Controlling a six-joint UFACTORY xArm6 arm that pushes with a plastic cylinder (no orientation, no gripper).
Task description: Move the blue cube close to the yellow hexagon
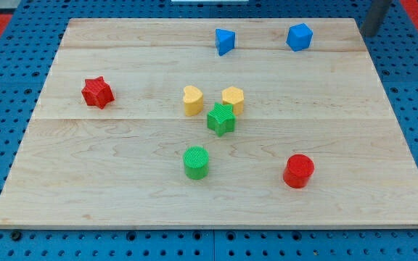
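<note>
The blue cube [299,36] sits near the view's top edge of the wooden board [122,181], right of centre. The yellow hexagon [233,98] is in the middle of the board, below and to the left of the cube, well apart from it. A green star [221,119] touches the hexagon's lower left side. My tip [367,32] shows at the view's top right corner, at the board's edge, to the right of the blue cube and not touching any block.
A blue triangle [224,40] lies left of the cube. A yellow heart [192,100] stands just left of the hexagon. A red star [97,92] is at the left, a green cylinder [195,162] at bottom centre, and a red cylinder [298,171] at bottom right.
</note>
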